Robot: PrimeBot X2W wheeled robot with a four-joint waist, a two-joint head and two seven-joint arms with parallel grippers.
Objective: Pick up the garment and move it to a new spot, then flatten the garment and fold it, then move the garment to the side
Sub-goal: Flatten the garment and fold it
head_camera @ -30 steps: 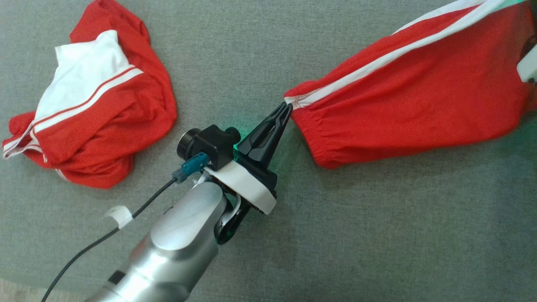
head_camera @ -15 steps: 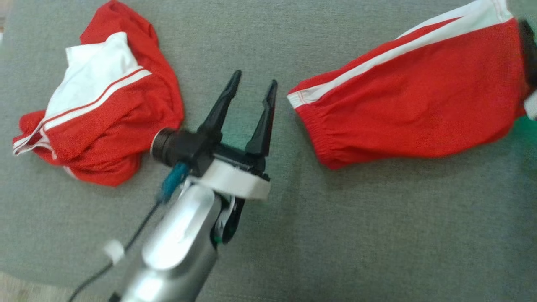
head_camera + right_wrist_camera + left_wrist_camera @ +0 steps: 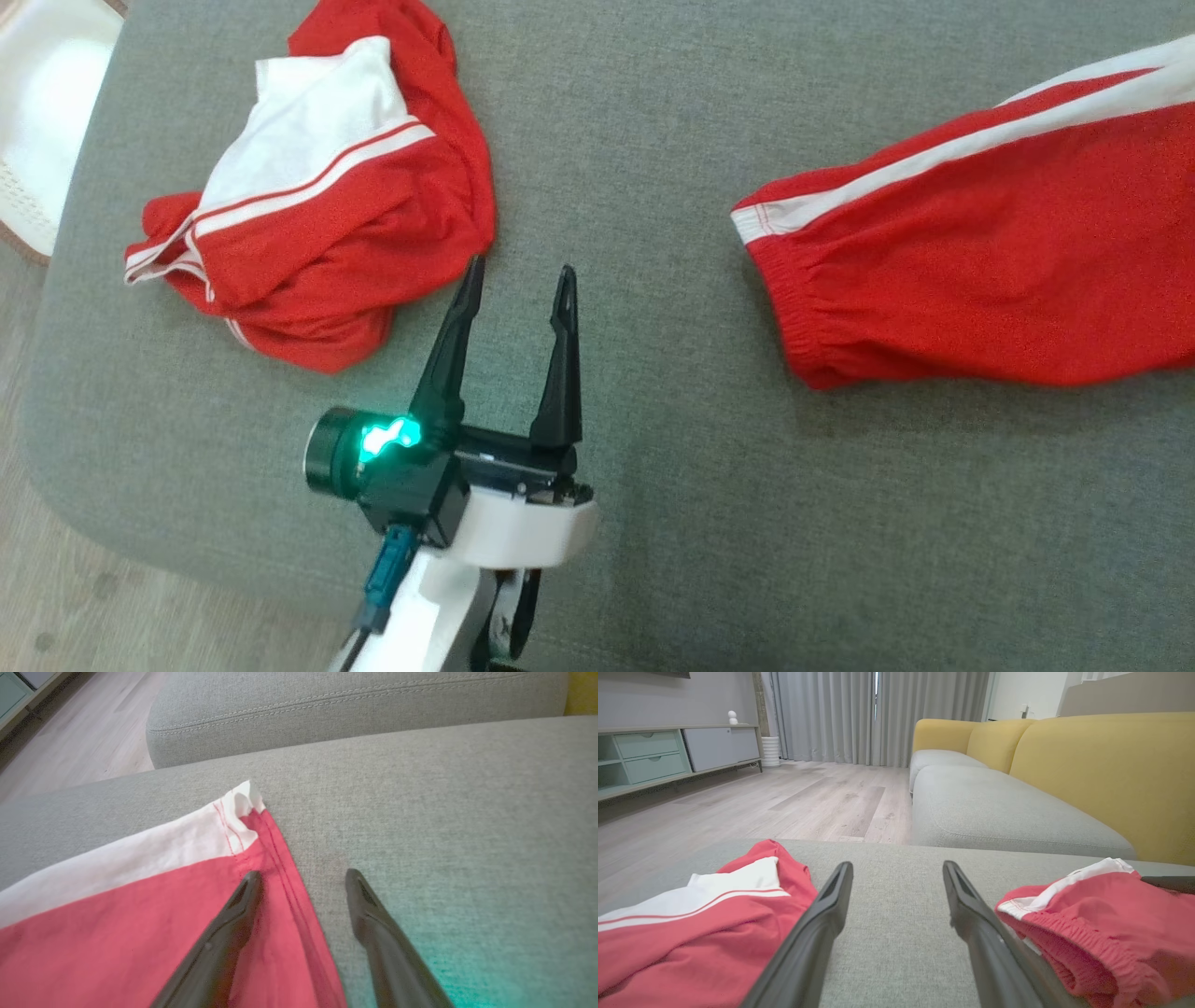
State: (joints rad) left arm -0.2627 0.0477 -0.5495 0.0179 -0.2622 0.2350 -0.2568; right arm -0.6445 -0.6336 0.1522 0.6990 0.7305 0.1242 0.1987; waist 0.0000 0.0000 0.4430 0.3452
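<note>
The garment (image 3: 980, 261), red shorts with a white side stripe, lies spread flat on the grey cushion (image 3: 653, 112) at the right, elastic waistband toward the middle. My left gripper (image 3: 521, 268) stands open and empty left of that waistband, apart from it. In the left wrist view its fingers (image 3: 897, 865) frame bare cushion, with the garment (image 3: 1101, 924) to their right. My right gripper (image 3: 303, 874) is open low over the garment's far hem corner (image 3: 140, 914), one finger above red cloth, the other above cushion.
A second red and white garment (image 3: 327, 215) lies crumpled at the upper left, close to my left fingertip. The cushion's edge and wood floor (image 3: 37, 579) run along the left. A white object (image 3: 37, 121) sits there. A yellow sofa (image 3: 1087, 765) stands beyond.
My left gripper let go of the waistband corner, opened and drew back away from the garment. The garment settled flat. The head camera has shifted, so the whole picture has slid right.
</note>
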